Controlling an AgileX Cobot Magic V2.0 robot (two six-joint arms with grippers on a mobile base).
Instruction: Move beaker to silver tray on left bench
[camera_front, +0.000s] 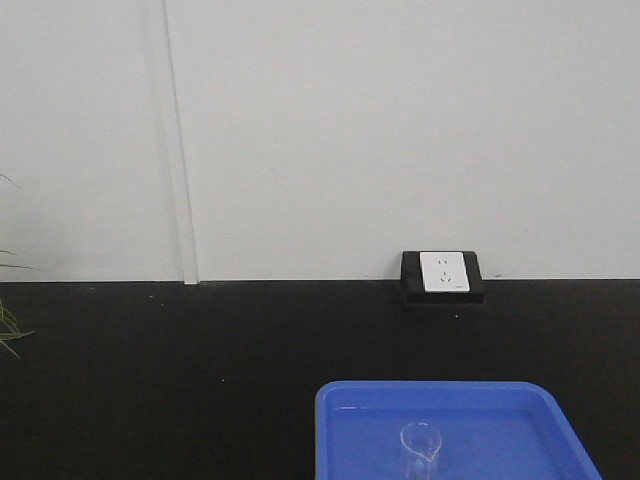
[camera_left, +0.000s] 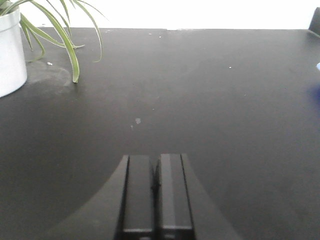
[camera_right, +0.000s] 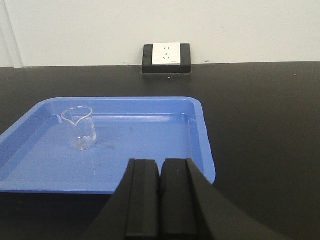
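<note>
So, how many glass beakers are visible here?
1. The beaker stands upright inside the blue tray, left of its middle in the right wrist view. Others may be out of frame.

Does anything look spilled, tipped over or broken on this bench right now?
Nothing stands out. The beaker stands upright in the blue tray, intact, with no liquid showing around it.
</note>
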